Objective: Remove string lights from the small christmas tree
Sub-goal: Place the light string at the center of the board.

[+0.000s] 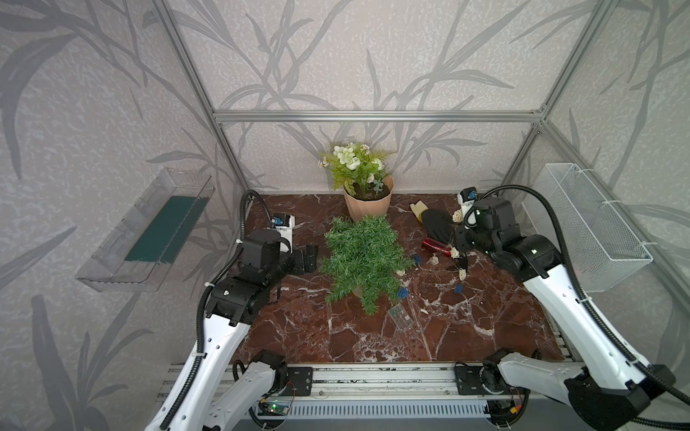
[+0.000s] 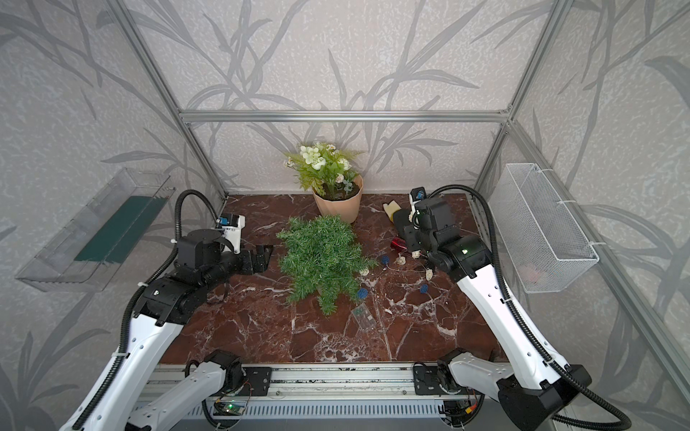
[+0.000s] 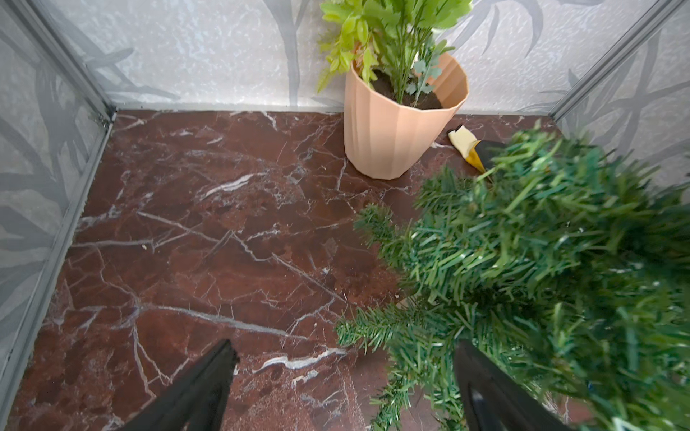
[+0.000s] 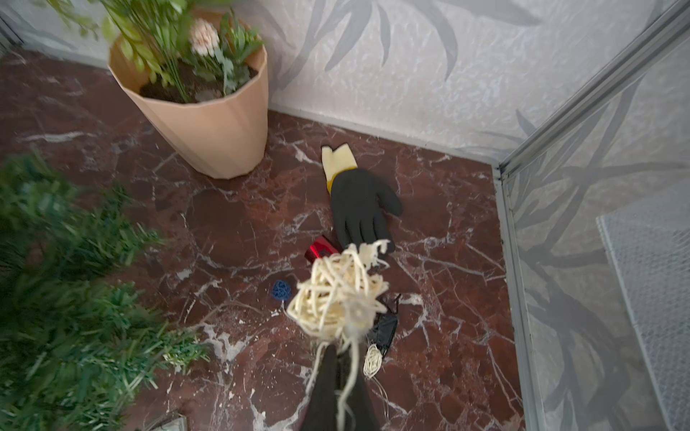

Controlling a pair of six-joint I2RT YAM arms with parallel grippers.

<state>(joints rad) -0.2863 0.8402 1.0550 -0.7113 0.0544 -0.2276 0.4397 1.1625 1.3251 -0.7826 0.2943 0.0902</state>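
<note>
Spread wide, empty at left gripper [image 3: 343, 354]; small christmas tree [image 3: 541, 261] just beside one finger. Clamped shut at right gripper [image 4: 336, 352] on string lights [image 4: 336, 294], ball beyond fingertips.

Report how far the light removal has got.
Done: most of the string lights and the battery box lie on the table beside the christmas tree. In hand: right gripper, jaws shut on a cream ball. Remaining: a pale ball at the tree's edge; left gripper open, empty.
</note>
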